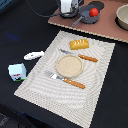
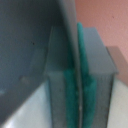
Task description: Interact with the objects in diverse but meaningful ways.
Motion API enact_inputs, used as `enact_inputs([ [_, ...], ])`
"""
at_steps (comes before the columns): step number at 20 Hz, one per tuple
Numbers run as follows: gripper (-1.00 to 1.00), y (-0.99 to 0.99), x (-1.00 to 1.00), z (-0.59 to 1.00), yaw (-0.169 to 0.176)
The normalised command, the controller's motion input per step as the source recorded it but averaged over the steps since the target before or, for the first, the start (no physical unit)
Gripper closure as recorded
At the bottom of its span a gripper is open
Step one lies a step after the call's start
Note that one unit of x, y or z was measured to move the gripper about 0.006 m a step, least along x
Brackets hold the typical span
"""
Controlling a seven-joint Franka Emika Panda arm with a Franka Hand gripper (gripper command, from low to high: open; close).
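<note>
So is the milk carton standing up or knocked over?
Standing up. The milk carton sits on its base, its peaked top pointing upward.

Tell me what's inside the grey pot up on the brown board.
The red tomato sits in the grey pot, rising above its rim. Anything beneath the tomato is covered, and the wrist view doesn't show it.

Grey fingers (image 2: 95, 65) with green pads (image 2: 82, 75)

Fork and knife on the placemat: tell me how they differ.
The fork lies on the near side of the plate; the knife lies on the far side. The fork ends in tines, the knife in a plain blade. Both have orange handles, metal heads, lie flat and point toward the exterior view's left.
</note>
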Motion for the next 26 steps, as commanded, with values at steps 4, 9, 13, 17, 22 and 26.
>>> enact_inputs([
  [4,-1.00,0.14,0.06,-0.03,0.001],
  [9,-1.00,0.12,0.14,0.45,0.000],
  [13,-1.00,0.12,0.03,0.33,0.029],
  [17,-1.00,0.11,0.01,0.56,0.019],
  [22,-1.00,-0.08,0.29,0.64,0.000],
  [26,-1.00,-0.30,0.64,0.64,-0.002],
])
